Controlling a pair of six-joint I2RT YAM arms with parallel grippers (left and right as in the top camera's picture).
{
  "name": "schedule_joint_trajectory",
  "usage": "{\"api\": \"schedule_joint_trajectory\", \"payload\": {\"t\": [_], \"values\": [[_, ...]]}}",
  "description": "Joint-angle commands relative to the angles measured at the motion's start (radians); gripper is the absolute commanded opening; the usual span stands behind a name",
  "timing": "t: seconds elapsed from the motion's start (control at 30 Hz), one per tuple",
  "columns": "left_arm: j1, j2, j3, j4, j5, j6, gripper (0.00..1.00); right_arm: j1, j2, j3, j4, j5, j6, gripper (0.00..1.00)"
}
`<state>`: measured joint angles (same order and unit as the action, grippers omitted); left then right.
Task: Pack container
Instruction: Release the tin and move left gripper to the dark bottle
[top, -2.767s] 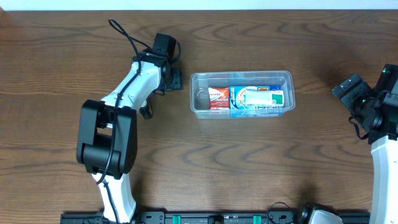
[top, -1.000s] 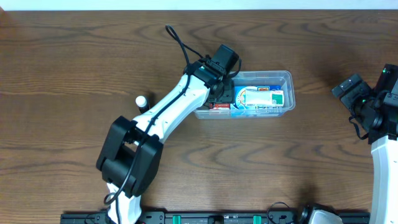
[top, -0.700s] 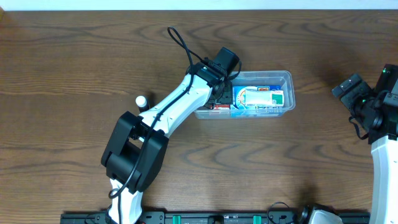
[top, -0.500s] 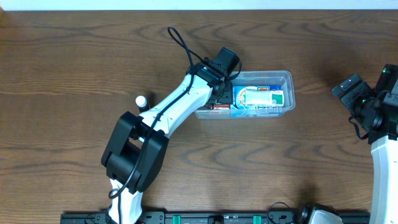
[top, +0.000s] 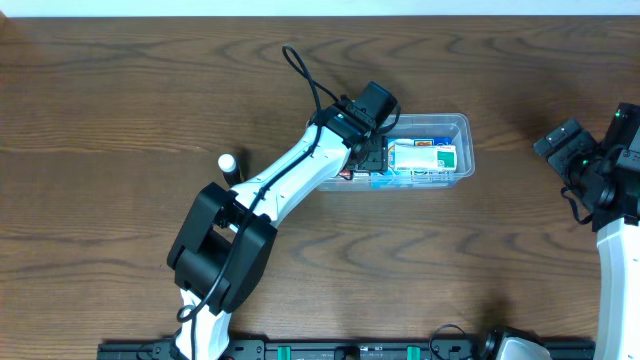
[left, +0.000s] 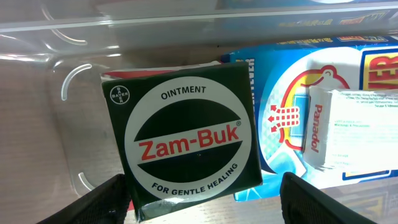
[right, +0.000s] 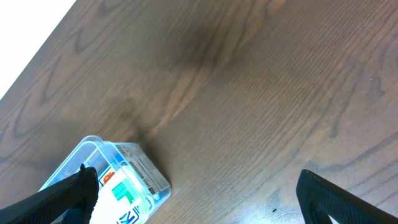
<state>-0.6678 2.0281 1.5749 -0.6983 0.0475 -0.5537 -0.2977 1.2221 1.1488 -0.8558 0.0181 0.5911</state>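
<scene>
The clear plastic container (top: 462, 121) sits at the centre right of the table, holding a blue box (left: 311, 68) with a white Panadol packet (left: 357, 127) on top. My left gripper (top: 368, 158) hangs over its left end. A dark green Zam-Buk box (left: 186, 140) lies flat inside, between the fingers of the left gripper (left: 202, 204). The jaws are open, with a clear gap between the right finger (left: 323, 202) and the box. My right gripper (right: 208, 199) is open and empty, well to the right of the container (right: 146, 173).
A small black bottle with a white cap (top: 228, 162) stands on the wooden table to the left of the left arm. The table's far edge meets a white wall along the top of the overhead view.
The left arm swung from left of the container to over its left end. Its jaws have just widened off the Zam-Buk box. The right arm has not moved.
</scene>
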Motion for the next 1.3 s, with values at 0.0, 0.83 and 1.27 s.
{"api": "schedule_joint_trajectory", "payload": {"t": [0.0,0.83,1.27], "values": [[0.000,0.004,0.007,-0.003,-0.010,-0.004,0.77,-0.005,0.002,0.001,-0.002,0.004,-0.013,0.99],[0.298,-0.424,0.015,-0.335,-0.017,0.247,0.97,-0.005,0.002,0.001,-0.002,0.003,-0.013,0.99],[0.569,-0.347,-0.165,-0.332,-0.014,0.243,0.99,-0.005,0.002,0.001,-0.002,0.004,-0.013,0.99]]}}
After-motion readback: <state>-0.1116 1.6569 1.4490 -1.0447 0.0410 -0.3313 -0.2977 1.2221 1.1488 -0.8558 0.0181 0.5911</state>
